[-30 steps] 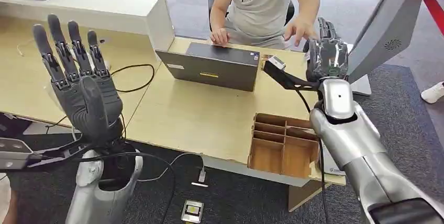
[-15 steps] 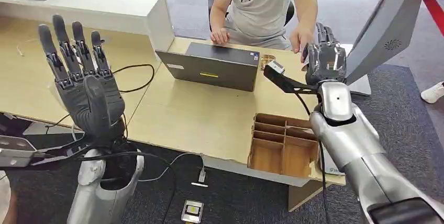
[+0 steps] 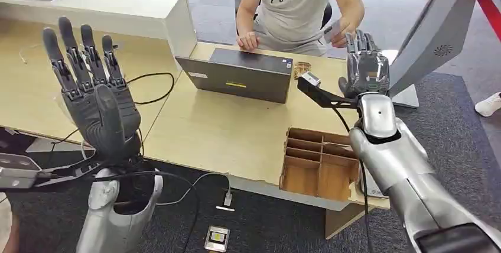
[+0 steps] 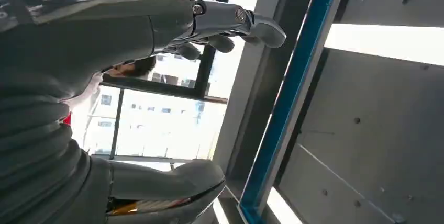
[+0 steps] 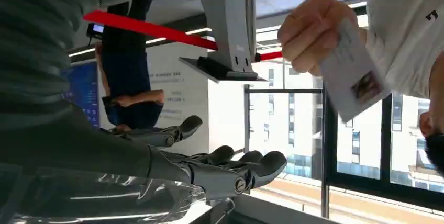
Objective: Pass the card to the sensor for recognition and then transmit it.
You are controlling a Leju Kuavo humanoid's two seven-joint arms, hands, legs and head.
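Ahead, the wooden desk [image 3: 224,129] carries a grey laptop [image 3: 242,74] and a partitioned wooden tray [image 3: 319,161] at its near edge. My left hand [image 3: 94,96] stands raised with fingers straight and apart, holding nothing. My right hand [image 3: 366,67] is up by the desk's far edge, fingers spread and empty. Just beyond it, a person's hand [image 5: 309,33] pinches the card [image 5: 353,77], its long axis tilted, free end slanting away from their fingers.

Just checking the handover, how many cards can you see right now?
1. The card is pinched in the person's hand, raised just beyond the open right hand. The left hand holds nothing. Others could lie hidden behind the laptop.
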